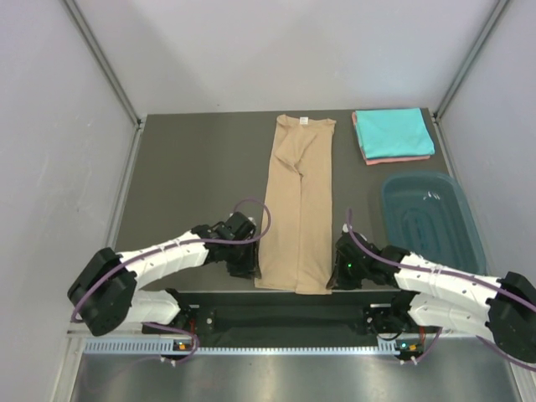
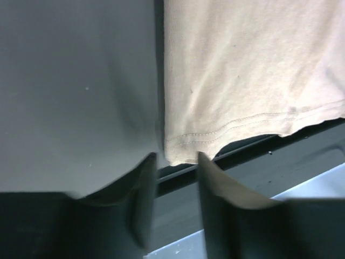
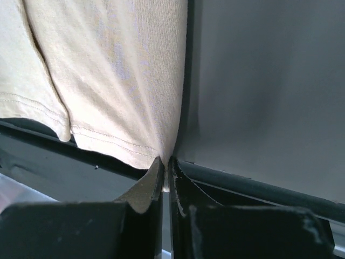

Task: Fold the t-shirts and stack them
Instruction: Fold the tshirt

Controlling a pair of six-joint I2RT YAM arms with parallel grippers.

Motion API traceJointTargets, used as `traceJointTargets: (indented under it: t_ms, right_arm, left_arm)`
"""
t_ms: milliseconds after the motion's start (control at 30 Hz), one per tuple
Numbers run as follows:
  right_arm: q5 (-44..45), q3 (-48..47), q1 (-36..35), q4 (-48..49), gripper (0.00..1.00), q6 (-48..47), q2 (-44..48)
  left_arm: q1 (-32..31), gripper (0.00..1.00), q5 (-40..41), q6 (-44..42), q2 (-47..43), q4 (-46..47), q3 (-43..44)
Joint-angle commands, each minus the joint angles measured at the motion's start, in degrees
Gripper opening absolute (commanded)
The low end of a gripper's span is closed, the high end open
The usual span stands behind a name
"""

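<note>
- The tan t-shirt (image 1: 297, 201) lies in the middle of the table (image 1: 193, 176). It is folded lengthwise into one long narrow strip, with the collar at the far edge and the hem at the near edge.
- The left gripper (image 1: 249, 266) is right at the near-left corner of that strip, low against the table surface.
- In the left wrist view its fingers (image 2: 144, 189) stand apart with a moderate gap. The stitched hem corner sits just between the tips, but the jaws are not pressed onto it.
- The right gripper (image 1: 338, 276) is at the opposite corner, near-right, at the very edge of the table.
- In the right wrist view the jaws are nearly together and pinch the corner of the tan cloth. The fabric puckers in creases that run straight to the pinch point.
- A little of the hem hangs past the near table edge, over the dark frame below.
- In the far right corner the turquoise t-shirt (image 1: 392, 131) is folded into a neat rectangle. It rests on top of the salmon-pink t-shirt (image 1: 400, 159), of which only a thin edge peeks out along the near side.
- A dark teal tub (image 1: 419, 177) sits on the right side of the table, nearer than that stack and just beyond the right arm.
</note>
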State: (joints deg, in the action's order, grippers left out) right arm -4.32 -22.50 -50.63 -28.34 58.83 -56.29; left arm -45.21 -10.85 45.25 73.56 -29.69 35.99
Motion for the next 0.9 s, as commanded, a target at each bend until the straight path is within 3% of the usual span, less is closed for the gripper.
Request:
traceJointTargets:
  t_ms: [0, 67, 267, 533, 867]
  right_arm:
    - [-0.1, -1.6, -0.9, -2.1, 0.0, -1.5, 0.7]
    - [-0.3, -1.1, -0.9, -1.5, 0.01, -1.5, 0.5]
    - [-1.1, -0.3, -0.9, -0.2, 0.03, -1.3, 0.7]
    - [-1.0, -0.3, -0.9, -0.9, 0.04, -1.1, 2.5]
    - [-1.5, 0.3, -0.9, -0.2, 0.08, -1.2, 2.4]
  left_arm:
    - [-0.7, 0.44, -1.3, 1.8, -3.0, -1.1, 1.0]
    - [-0.7, 0.52, -1.2, 1.9, -3.6, -0.2, 0.4]
    - [-0.7, 0.55, -3.0, 2.2, 0.4, 4.1, -1.6]
    - [-1.2, 0.37, -2.2, 2.4, 0.7, 3.3, -3.3]
    - [-1.4, 0.36, -2.9, 0.0, 2.2, 1.4, -1.5]
